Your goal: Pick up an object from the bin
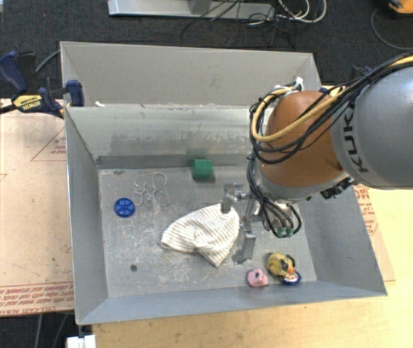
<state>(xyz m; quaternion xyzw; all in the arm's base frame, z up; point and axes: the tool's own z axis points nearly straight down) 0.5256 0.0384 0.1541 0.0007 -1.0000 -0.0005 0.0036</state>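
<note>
My gripper (237, 223) hangs low over the middle of the bin floor, open, with one finger toward the back and the other toward the front. A crumpled white cloth with thin stripes (198, 235) lies just left of it, and the cloth's right edge lies between the two fingers. A small pink ring (256, 278) and a yellow, dark and blue toy (282, 267) lie on the floor in front of the gripper, to its right.
A green block (202, 169) sits against the back wall. A blue round disc (124, 207) lies at the left, with a thin clear wiry piece (151, 187) beside it. The arm's orange cover and cables hang over the bin's right side.
</note>
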